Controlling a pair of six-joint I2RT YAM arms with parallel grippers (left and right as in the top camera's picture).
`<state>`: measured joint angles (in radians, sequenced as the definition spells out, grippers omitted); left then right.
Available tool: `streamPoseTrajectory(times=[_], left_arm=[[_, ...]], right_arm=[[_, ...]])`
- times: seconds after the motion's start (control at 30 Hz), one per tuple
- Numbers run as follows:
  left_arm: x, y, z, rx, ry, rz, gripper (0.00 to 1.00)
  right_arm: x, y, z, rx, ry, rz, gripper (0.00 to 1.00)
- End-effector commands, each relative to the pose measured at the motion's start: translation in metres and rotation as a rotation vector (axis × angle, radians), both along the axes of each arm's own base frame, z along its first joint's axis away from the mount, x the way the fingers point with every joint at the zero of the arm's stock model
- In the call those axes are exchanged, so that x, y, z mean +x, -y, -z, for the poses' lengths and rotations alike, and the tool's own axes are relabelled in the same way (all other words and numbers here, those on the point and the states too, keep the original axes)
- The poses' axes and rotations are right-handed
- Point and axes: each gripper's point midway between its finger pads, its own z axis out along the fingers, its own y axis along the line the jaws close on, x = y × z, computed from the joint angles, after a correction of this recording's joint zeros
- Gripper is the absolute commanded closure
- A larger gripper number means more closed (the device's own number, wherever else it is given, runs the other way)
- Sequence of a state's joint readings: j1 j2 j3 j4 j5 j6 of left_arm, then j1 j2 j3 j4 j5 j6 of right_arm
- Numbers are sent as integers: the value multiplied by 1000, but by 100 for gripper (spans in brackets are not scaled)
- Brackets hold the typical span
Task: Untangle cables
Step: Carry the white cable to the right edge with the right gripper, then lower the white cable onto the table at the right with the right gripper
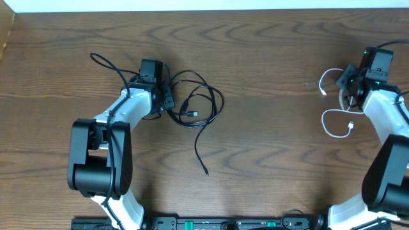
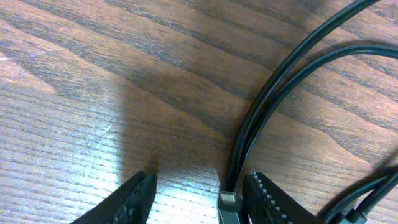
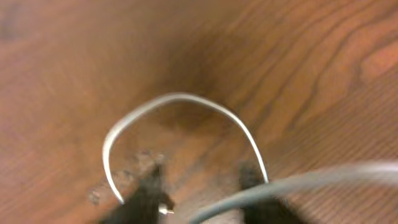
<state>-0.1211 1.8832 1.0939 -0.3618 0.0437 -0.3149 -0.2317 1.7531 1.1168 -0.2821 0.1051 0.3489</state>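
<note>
Two black cables [image 1: 203,102] lie looped together on the wooden table right of my left gripper [image 1: 165,102]. One tail runs down to a plug end [image 1: 206,172]. A loop of the arm's own black cord also shows upper left of the left arm. In the left wrist view my left gripper [image 2: 199,202] is open, low over the table, with a cable plug [image 2: 229,204] between the jaws by the right finger and two black strands [image 2: 273,81] leading away. The white cable [image 1: 332,131] curls beside my right gripper [image 1: 350,96]. In the blurred right wrist view the white cable [image 3: 180,96] arcs ahead of the open right gripper [image 3: 202,199].
The far table edge [image 1: 204,9] meets a white wall. The arm bases stand at the near edge, left [image 1: 102,172] and right [image 1: 383,179]. A rail with electronics [image 1: 223,223] runs along the bottom.
</note>
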Motion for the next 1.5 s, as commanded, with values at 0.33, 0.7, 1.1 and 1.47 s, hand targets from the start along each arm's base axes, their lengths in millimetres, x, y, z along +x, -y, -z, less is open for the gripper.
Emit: streamPoseTrajectory(times=[0.33,0.7,1.1,1.47], left_arm=[[-10,8,10,-43,-46,5,49],[-10,8,10,-43,-46,5,49],[-10,8,10,-44,-46,5,48],[-9,9,10,-59,-45,-18,44]], right_arm=[[-27,-42,49,210,-180,-108,1],[-24,-113,14,553,-88,-333,1],[-21,-96,-65,395,66,-319,6],[-67,-140,-19,399,-219,-403,99]])
